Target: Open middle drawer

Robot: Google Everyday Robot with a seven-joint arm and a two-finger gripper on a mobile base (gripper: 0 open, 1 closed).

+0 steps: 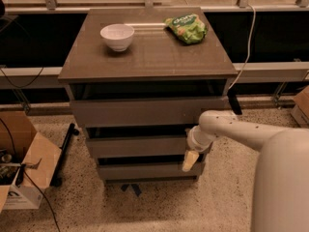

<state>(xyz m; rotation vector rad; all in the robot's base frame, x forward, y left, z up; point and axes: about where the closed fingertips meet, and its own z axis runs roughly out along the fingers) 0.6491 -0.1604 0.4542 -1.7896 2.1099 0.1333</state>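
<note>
A grey three-drawer cabinet stands in the middle of the camera view. The middle drawer has a flat grey front with a dark gap above it. My gripper is at the right end of that drawer front, against its right edge, with a pale yellow tip hanging down toward the bottom drawer. My white arm reaches in from the lower right.
A white bowl and a green snack bag lie on the cabinet top. An open cardboard box sits on the floor at left, with a black bar beside it. A cable hangs at right.
</note>
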